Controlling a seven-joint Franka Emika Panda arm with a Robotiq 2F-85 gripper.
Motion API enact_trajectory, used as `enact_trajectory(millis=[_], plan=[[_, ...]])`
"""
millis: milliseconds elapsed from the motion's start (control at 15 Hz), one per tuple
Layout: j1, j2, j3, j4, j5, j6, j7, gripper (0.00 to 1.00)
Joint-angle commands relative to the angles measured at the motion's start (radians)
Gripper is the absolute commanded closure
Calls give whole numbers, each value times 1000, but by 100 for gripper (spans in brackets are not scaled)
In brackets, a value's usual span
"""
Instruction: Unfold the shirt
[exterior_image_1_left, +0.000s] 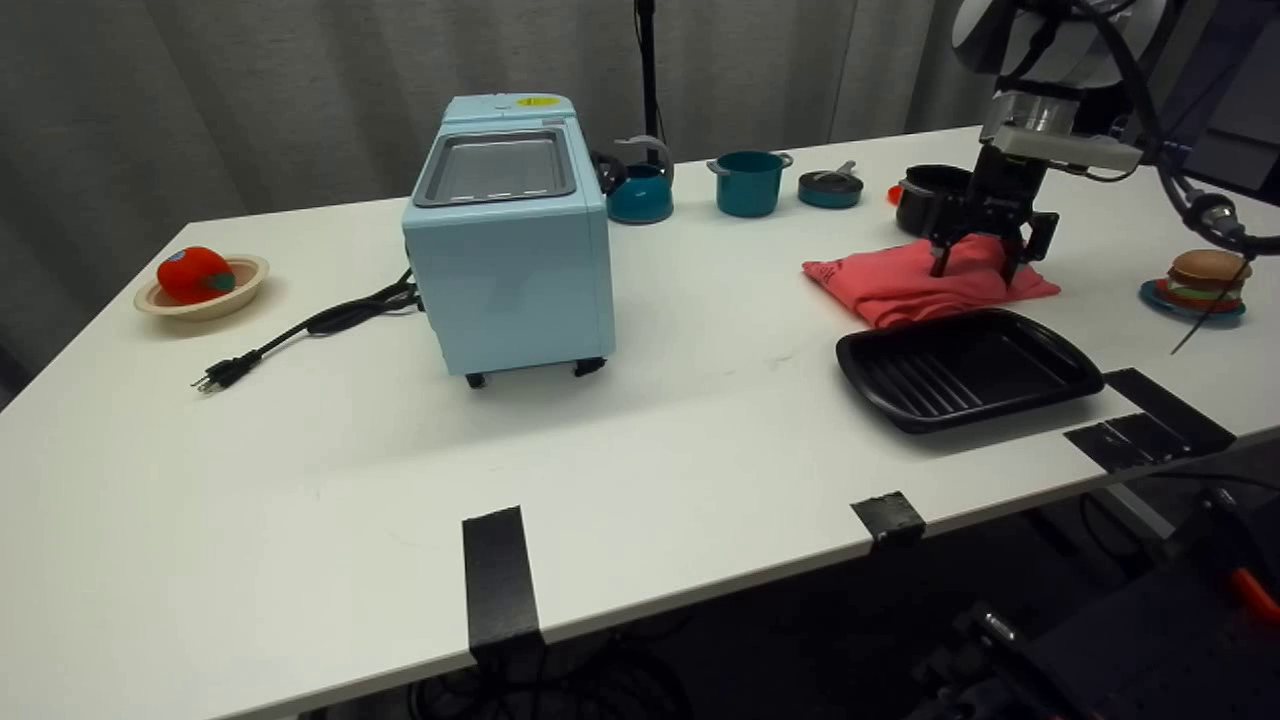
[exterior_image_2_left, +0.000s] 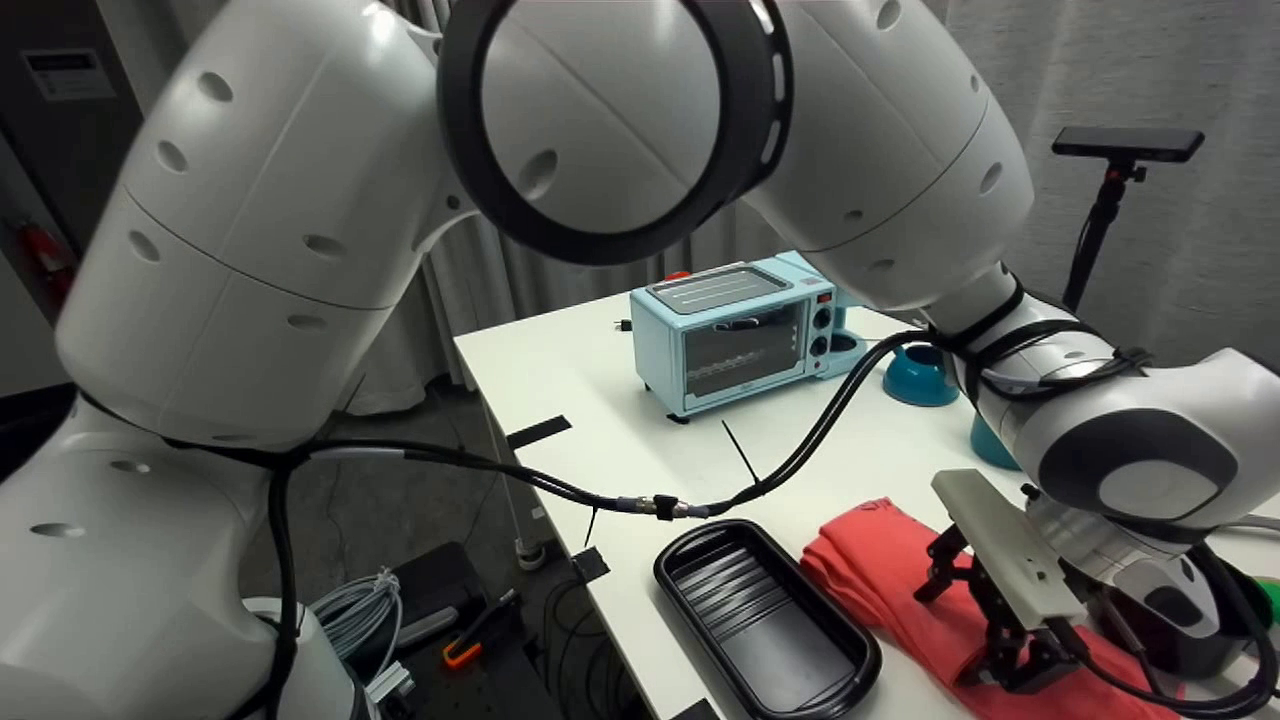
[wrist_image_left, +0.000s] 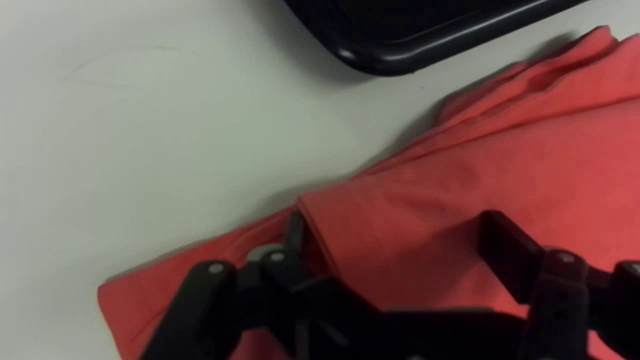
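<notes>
The wrist view alone clearly shows an edge of the shirt (wrist_image_left: 555, 165) between the spread fingers (wrist_image_left: 507, 255) of the hand (wrist_image_left: 395, 227).

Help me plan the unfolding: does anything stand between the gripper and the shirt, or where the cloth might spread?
Nothing visible stands between the open gripper and the shirt. For spreading, the black grill pan close along one side and the black pot near the opposite side could get in the way.
</notes>
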Motion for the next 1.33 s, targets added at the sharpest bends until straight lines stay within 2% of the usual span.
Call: enact_trajectory(millis=[0, 467, 600, 867, 1267], plan=[[-21, 36, 21, 70, 28, -62, -24, 44], [-5, 11, 26, 100, 12, -125, -20, 97], [7, -10, 22, 83, 2, -112, -16, 100], [49, -102, 19, 6, -22, -32, -20, 97], [132, -286, 60, -192, -3, 132, -33, 97]])
